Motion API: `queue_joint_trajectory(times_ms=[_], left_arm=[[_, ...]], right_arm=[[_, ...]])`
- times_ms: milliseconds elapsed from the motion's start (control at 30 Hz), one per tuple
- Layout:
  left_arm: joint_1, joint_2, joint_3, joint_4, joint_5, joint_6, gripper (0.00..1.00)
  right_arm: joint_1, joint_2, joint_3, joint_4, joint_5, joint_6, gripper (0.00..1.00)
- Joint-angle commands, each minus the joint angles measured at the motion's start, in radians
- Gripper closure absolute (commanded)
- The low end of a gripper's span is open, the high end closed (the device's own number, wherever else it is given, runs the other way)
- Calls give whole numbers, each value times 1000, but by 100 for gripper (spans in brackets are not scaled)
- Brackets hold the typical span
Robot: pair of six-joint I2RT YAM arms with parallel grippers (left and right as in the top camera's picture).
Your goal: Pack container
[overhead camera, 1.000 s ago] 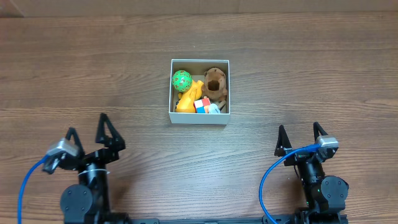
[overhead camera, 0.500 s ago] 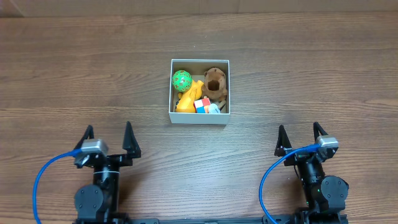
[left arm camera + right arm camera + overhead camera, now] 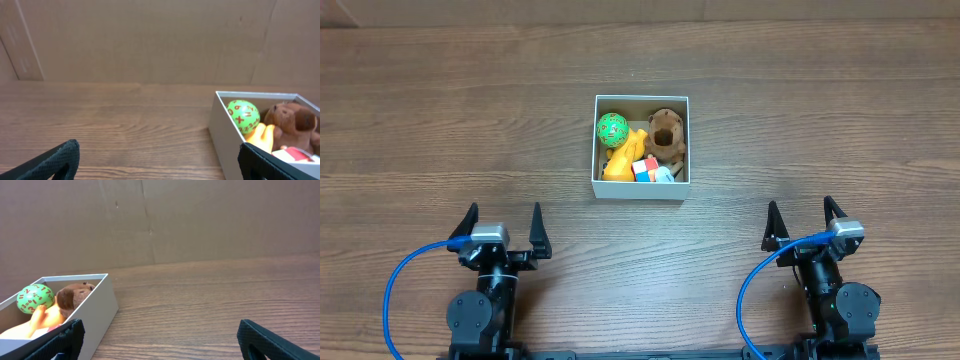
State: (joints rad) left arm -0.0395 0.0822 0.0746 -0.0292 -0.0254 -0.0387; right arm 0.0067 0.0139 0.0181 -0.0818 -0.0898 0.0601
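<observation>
The container (image 3: 640, 189), a square white box, stands on the table in the middle of the overhead view. Inside it lie a green ball (image 3: 611, 129), a brown plush toy (image 3: 666, 134), a yellow toy (image 3: 623, 158) and a small red, white and blue cube (image 3: 645, 168). The container also shows in the left wrist view (image 3: 222, 135) and the right wrist view (image 3: 97, 312). My left gripper (image 3: 503, 221) is open and empty near the front left. My right gripper (image 3: 803, 217) is open and empty near the front right. Both are well short of the container.
A cardboard wall (image 3: 150, 40) stands along the far edge of the wooden table (image 3: 800, 110). Blue cables (image 3: 395, 285) loop beside both arm bases at the front edge.
My left gripper has swung to the right and turned to face straight ahead, its fingers now level. The right arm and the container have not moved.
</observation>
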Motion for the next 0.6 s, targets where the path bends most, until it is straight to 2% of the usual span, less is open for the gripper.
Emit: queue_joint_trajectory(times_ms=[0, 100, 567], left_arm=[[-9, -13, -21, 4, 19, 123, 0], [-9, -13, -28, 3, 19, 159, 0], [-8, -79, -69, -22, 14, 174, 0]], right_arm=[[-4, -11, -10, 6, -2, 8, 0], [-4, -11, -10, 6, -1, 8, 0], [-4, -11, -10, 6, -2, 8, 0]])
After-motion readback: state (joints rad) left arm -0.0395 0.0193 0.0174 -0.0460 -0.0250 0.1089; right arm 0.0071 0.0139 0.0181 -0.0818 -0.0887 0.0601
